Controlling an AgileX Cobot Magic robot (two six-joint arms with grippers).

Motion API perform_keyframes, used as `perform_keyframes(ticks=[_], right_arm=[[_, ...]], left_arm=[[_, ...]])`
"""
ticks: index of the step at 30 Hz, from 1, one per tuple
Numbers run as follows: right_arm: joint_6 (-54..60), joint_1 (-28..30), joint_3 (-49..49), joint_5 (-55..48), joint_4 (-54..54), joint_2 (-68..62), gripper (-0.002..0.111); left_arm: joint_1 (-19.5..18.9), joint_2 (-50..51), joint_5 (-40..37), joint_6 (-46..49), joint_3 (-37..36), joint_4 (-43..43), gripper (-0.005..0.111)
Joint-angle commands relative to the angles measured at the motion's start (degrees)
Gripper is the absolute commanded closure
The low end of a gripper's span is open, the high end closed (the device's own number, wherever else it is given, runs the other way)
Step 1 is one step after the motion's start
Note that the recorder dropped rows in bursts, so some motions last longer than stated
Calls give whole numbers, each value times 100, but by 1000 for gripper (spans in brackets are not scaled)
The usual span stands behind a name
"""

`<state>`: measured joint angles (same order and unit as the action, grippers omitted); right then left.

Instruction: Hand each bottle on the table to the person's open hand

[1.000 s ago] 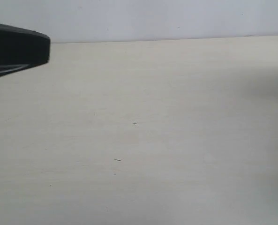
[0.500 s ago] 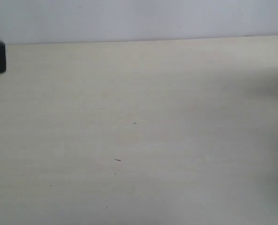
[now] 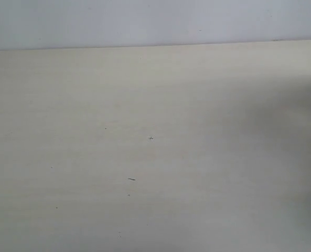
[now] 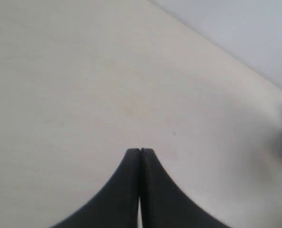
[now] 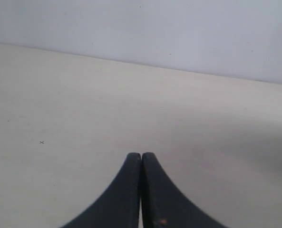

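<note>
Beneath L gripper (image 4: 140,151) & R gripper (image 5: 141,154), tips together: table (image 3: 207,157)

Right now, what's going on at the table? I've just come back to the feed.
Nothing is being handled. The left gripper and the right gripper are both shut and hold nothing, each over the pale table. No bottle and no hand shows in any view; the exterior view shows only tabletop and the wall behind it.
</note>
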<state>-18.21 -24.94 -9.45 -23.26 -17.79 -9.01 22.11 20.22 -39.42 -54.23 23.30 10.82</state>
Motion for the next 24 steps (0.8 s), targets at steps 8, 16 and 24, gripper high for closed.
perform_keyframes(ticks=[8, 16, 24], right_arm=[[5, -1, 28, 26, -39, 21, 108], [5, -1, 28, 27, -26, 21, 108], [5, -1, 28, 27, -26, 21, 108]], left_arm=[[-1760, -2022, 2247, -167, -1461, -122, 107], [-1760, -2022, 3549, -155, -2330, -91, 107], [-1760, -2022, 3572, 1341, -2330, -77, 107]])
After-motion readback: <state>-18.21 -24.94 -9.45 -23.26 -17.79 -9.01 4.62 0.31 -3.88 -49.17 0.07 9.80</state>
